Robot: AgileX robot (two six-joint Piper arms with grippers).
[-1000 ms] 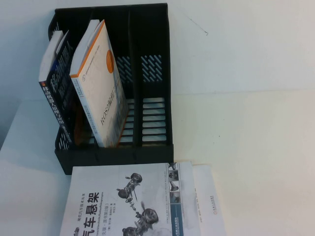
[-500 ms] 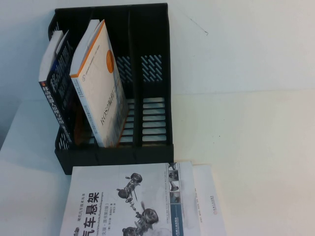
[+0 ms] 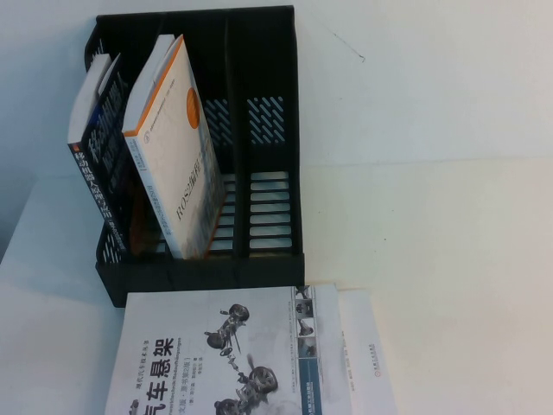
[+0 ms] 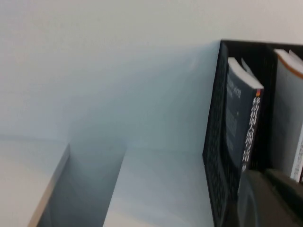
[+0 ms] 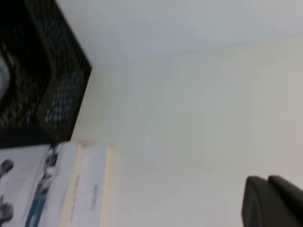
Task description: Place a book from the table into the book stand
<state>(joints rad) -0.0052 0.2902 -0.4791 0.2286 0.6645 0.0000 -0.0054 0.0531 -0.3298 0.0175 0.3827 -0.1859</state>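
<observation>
The book, white with a big black title and grey car-part images, lies flat on the table at the near edge, just in front of the black book stand; its right side shows a blue-grey band and a white flap. It also shows in the right wrist view. The stand's right compartment holds nothing. My left gripper is shut and empty in front of the stand, well short of it. My right gripper is shut and empty over bare table to the right of the book. Neither gripper shows in the high view.
A white-and-dark book leans in the stand's left compartment. A cream book with an orange edge leans in the middle one. A table edge with a gap lies left of the stand. Bare tabletop lies right of the stand.
</observation>
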